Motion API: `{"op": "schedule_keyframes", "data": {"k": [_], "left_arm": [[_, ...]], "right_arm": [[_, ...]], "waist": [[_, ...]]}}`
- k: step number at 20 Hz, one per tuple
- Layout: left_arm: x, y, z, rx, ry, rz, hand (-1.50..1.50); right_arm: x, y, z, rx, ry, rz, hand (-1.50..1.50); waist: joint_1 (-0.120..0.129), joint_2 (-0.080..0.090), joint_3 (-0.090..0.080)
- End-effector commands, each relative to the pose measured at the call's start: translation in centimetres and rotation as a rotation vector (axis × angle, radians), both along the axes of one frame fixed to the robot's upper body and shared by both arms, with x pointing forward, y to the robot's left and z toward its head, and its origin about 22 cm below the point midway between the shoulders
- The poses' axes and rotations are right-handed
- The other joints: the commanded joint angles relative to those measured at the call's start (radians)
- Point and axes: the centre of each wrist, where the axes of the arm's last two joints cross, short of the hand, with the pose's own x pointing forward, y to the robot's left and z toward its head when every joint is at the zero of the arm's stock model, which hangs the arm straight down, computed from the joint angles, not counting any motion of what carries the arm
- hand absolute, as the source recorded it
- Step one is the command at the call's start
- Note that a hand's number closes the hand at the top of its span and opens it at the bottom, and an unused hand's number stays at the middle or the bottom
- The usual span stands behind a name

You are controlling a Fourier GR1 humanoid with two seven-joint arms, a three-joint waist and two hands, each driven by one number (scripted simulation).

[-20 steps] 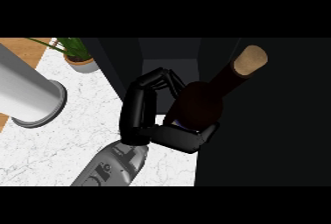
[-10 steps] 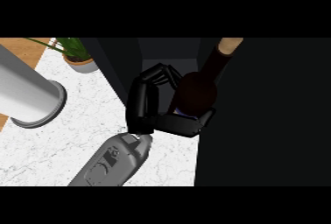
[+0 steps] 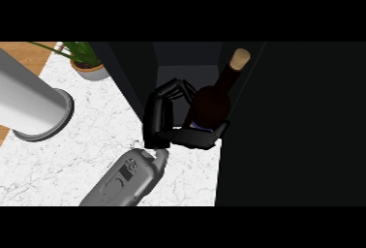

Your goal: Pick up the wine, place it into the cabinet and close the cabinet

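The wine bottle [image 3: 213, 102] is dark with a tan cork end [image 3: 240, 58]. It leans a little to the right inside the dark cabinet's open compartment [image 3: 187, 60]. My left hand [image 3: 161, 121] is shut on the bottle's lower body, fingers [image 3: 174, 88] arching round its far side and thumb under its near side. The grey forearm [image 3: 125, 181] comes in from the lower edge over the marble counter [image 3: 85, 155]. The bottle's base is hidden behind the hand. My right hand shows nowhere.
The black cabinet body or door [image 3: 300, 126] fills the right half. A large grey cylinder [image 3: 28, 106] stands on the counter at the left. A potted plant [image 3: 87, 60] sits at the back left, near the cabinet's left wall [image 3: 136, 82].
The bottle has swung more upright, its cork moving left and deeper into the compartment. The hand and forearm followed slightly, still holding it.
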Motion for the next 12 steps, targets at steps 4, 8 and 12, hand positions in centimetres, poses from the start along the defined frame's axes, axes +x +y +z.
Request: {"op": "schedule_keyframes", "data": {"k": [4,8,12], "left_arm": [[1.0,1.0,-2.9,0.090,-0.026,0.045,1.50],[1.1,0.4,-4.7,0.092,-0.049,0.063,1.50],[2.9,1.3,-4.1,0.077,-0.034,0.090,1.50]], "right_arm": [[-3.2,0.3,0.7,0.062,-0.053,0.058,-1.50],[-1.4,-0.7,0.5,0.051,-0.045,0.063,-1.50],[-3.0,0.5,0.4,0.055,-0.039,0.067,-1.50]], "waist": [[0.000,0.000,0.000],[-0.004,0.003,0.000],[-0.004,0.001,0.000]]}}
